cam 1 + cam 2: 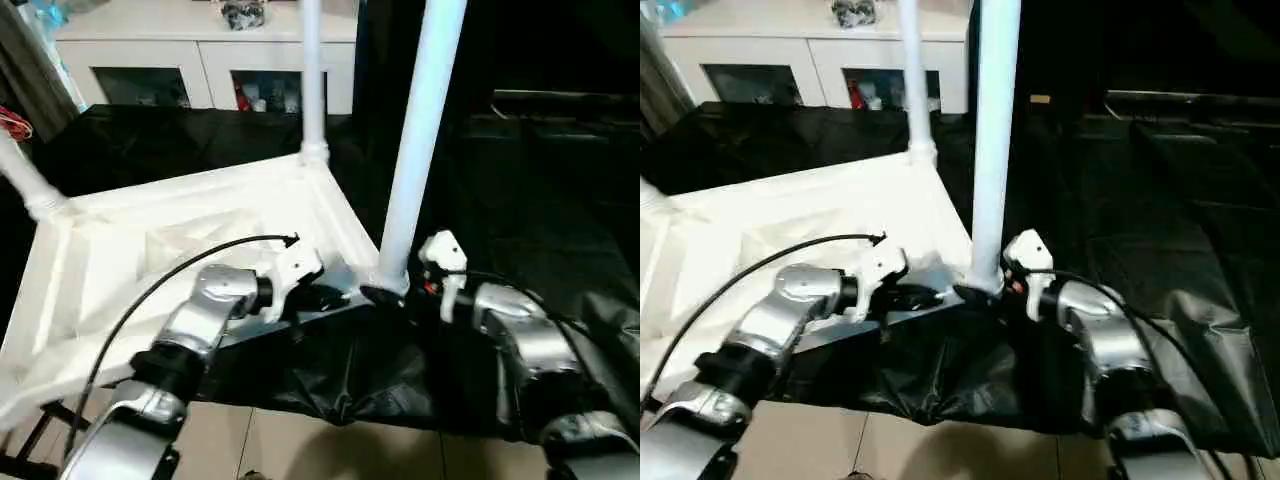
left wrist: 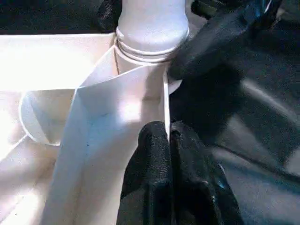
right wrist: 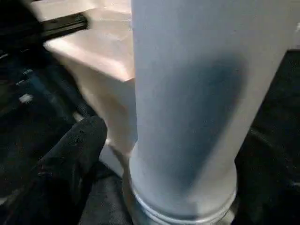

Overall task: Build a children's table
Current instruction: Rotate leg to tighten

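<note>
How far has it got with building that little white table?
Three legs stand upright in corner sockets of the upside-down tabletop: the near leg, the far leg and the left leg. The left gripper is pinching the tabletop's rim beside the near leg, and the right gripper sits at that leg's base. The fourth corner is out of view.

The near leg (image 1: 418, 140) runs off the picture's top, and cabinet (image 1: 200, 60) contents are too small to tell.
</note>
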